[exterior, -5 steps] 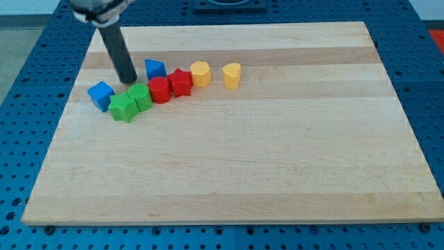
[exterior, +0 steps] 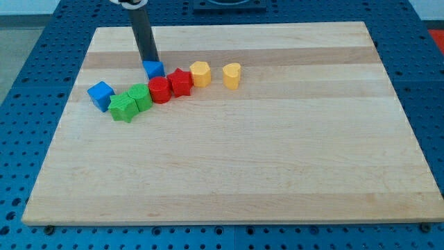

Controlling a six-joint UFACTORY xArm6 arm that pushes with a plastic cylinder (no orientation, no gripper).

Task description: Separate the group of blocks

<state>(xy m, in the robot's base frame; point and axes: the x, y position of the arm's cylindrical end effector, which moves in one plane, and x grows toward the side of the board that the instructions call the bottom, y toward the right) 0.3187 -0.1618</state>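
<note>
My tip (exterior: 150,63) stood at the top edge of the small blue block (exterior: 154,69), on the side facing the view's top, and as far as I could judge it was touching or just short of touching; that block hid the end of the rod, so I would not swear to contact. There were no jaws to report: the arm ended in a bare rod that held nothing.

The group lay in a slanting row across the upper left of the wooden board (exterior: 229,173). From the view's left came a blue cube (exterior: 100,94), standing a little apart, then a green star-like block (exterior: 123,107) touching a second green block (exterior: 141,96), then a red round block (exterior: 160,89) touching a red star (exterior: 181,82), then a yellow block (exterior: 200,73) just beside it, and a yellow heart-like block (exterior: 232,75) set slightly off to the view's right.

What mattered was that the small blue block lay straight below my tip, with the green and red blocks right behind it. A push toward the view's bottom would, I judged, drive it into the row, not away from it; a sideways stroke looked better.
</note>
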